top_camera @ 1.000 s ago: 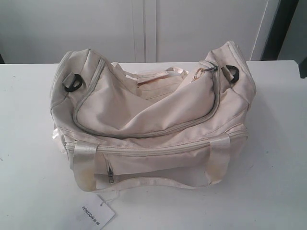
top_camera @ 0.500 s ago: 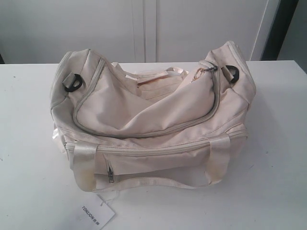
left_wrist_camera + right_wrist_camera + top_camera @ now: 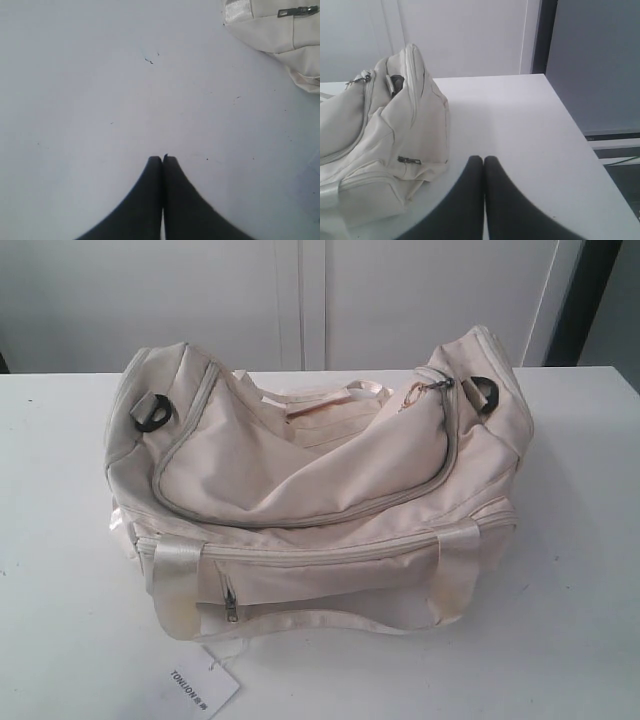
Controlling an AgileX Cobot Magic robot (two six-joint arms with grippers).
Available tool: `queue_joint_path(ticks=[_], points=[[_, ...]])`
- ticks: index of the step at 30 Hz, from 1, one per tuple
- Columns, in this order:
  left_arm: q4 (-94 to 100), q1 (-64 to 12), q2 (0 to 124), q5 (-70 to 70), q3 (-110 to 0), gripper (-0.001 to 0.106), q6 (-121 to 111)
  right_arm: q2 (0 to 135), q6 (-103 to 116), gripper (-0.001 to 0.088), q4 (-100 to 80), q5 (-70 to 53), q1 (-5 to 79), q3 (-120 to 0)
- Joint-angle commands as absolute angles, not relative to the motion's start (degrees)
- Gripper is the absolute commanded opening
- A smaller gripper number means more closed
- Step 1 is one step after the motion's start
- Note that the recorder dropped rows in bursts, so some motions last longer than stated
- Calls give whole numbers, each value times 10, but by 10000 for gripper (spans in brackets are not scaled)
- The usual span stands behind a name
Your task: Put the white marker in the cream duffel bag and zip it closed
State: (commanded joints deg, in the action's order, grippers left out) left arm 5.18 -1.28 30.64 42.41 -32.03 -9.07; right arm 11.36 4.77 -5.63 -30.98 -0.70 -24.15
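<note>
The cream duffel bag (image 3: 320,480) lies slumped in the middle of the white table (image 3: 580,590). Its grey-beige top zipper looks shut along its curve, and the metal ring pull (image 3: 425,390) sits at the bag's right end. The white marker is out of view. Neither gripper shows in the exterior view. My left gripper (image 3: 162,159) is shut and empty over bare table, with a corner of the bag (image 3: 280,30) some way off. My right gripper (image 3: 483,159) is shut and empty too, close beside the bag's end (image 3: 385,130).
A white paper tag (image 3: 200,685) lies on the table in front of the bag. The table's edge (image 3: 570,125) runs near my right gripper, with a drop beyond it. White cabinet doors (image 3: 300,300) stand behind the table.
A dark part of the right arm at the exterior view's right edge has left the picture. The bag has not moved.
</note>
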Motion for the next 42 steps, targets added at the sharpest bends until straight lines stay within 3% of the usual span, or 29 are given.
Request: queue_joint_path(ticks=[18,31,42], points=[[52,-13,306,424,-320,0,-91,65,-17,0,-55,-330,-7,-228],[52,-13,306,424,-320,0,-91,0,-11,0,-9,-192,-7,-44],[52,-13,306,420,-320,0,-91,0,-11,0,0,-196,-7,0]])
